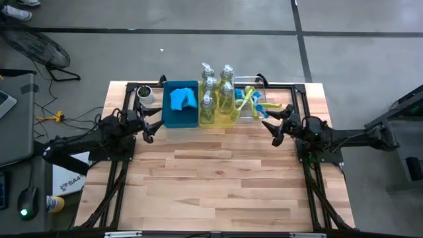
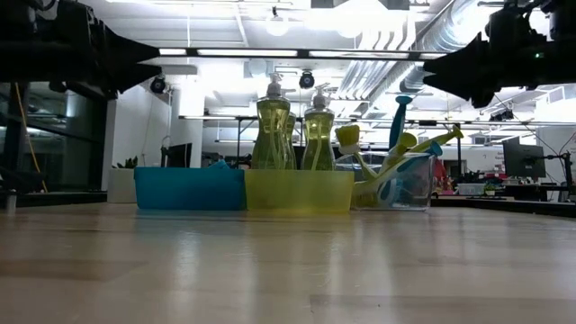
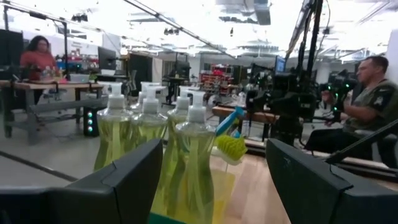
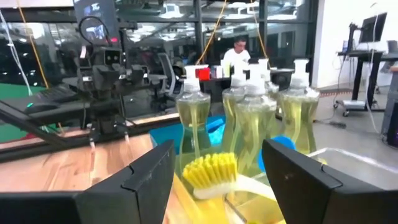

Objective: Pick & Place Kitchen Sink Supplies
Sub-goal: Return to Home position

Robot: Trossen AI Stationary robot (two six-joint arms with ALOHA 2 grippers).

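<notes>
Several clear pump bottles of yellowish-green soap (image 1: 217, 96) stand upright in a yellow tray (image 2: 298, 192). Bright-blue sponges (image 1: 183, 99) lie in a blue bin (image 1: 180, 116) to its left. Blue and yellow-green dish brushes (image 1: 250, 102) lean in a clear container (image 2: 402, 184) to its right. My left gripper (image 1: 153, 124) hovers open near the blue bin's left side, above the table. My right gripper (image 1: 275, 123) hovers open near the clear container, its fingers (image 4: 146, 177) framing a yellow brush head (image 4: 211, 172) without touching.
A small white cup with dark contents (image 1: 145, 93) stands at the far left by the blue bin. Black frame rails (image 1: 305, 152) run along the table's sides. The wooden tabletop (image 1: 218, 178) stretches toward the near edge. People sit in the room beyond the table.
</notes>
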